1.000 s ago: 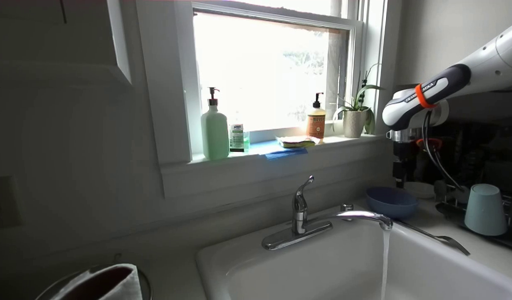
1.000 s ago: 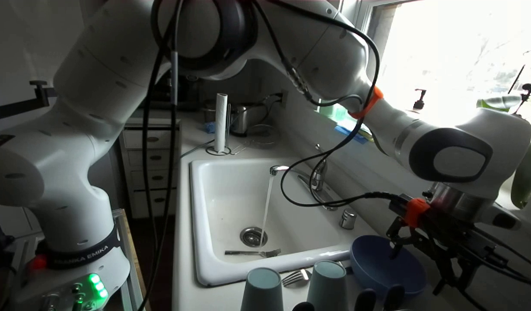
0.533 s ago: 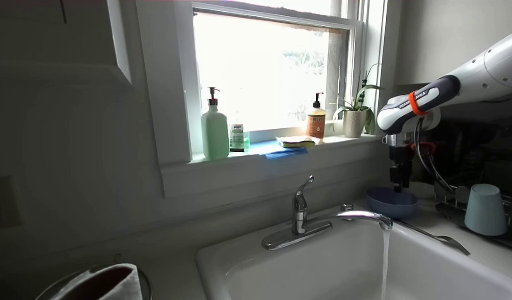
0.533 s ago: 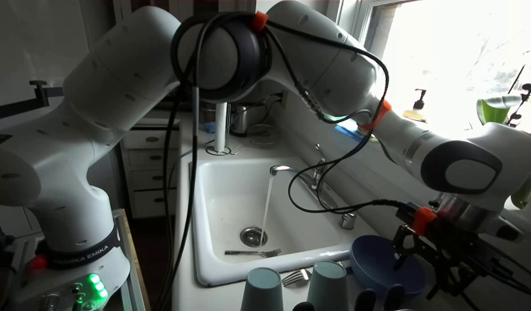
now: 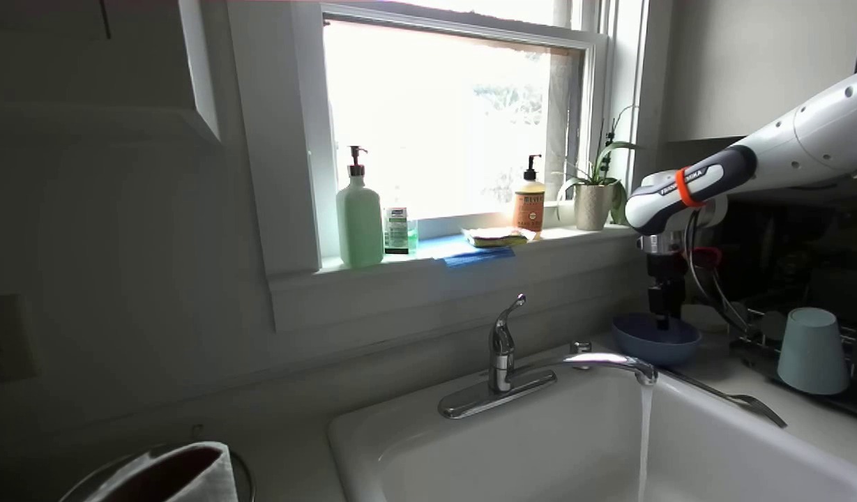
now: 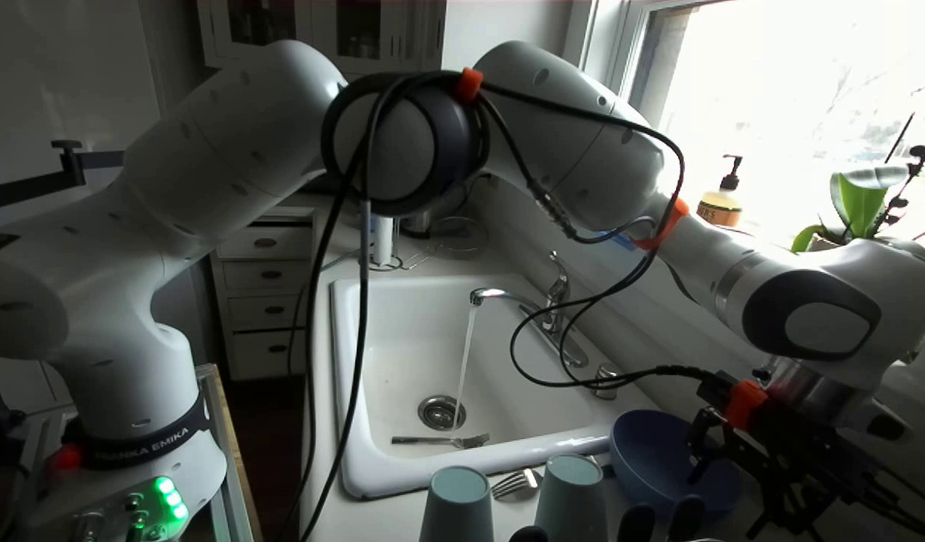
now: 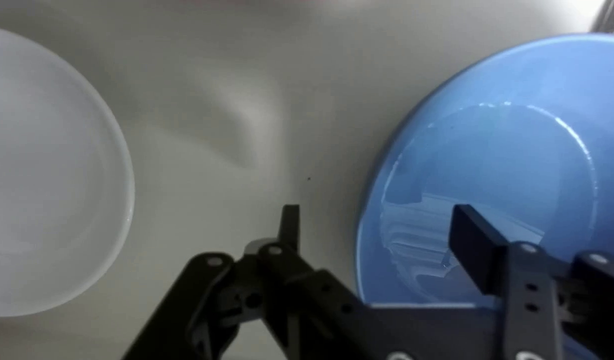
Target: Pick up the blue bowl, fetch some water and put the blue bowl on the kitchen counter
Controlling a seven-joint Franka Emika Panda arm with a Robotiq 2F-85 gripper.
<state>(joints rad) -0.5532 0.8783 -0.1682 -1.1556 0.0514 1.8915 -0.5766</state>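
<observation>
Your gripper [image 7: 375, 225], spread, straddles one edge of the blue bowl [image 7: 511, 150], likely to pinch it; the bowl sits on the kitchen counter [image 6: 379, 519] beside the sink [image 6: 402, 478], presumably handy for water [image 6: 465, 361].

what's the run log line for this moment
fingers open | blue bowl on kitchen counter, ungrasped, rim between fingers | water running into sink

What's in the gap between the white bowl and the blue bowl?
In the wrist view, kitchen counter with a tiny dark speck lies there, and one finger of the tool shows over it.
</observation>
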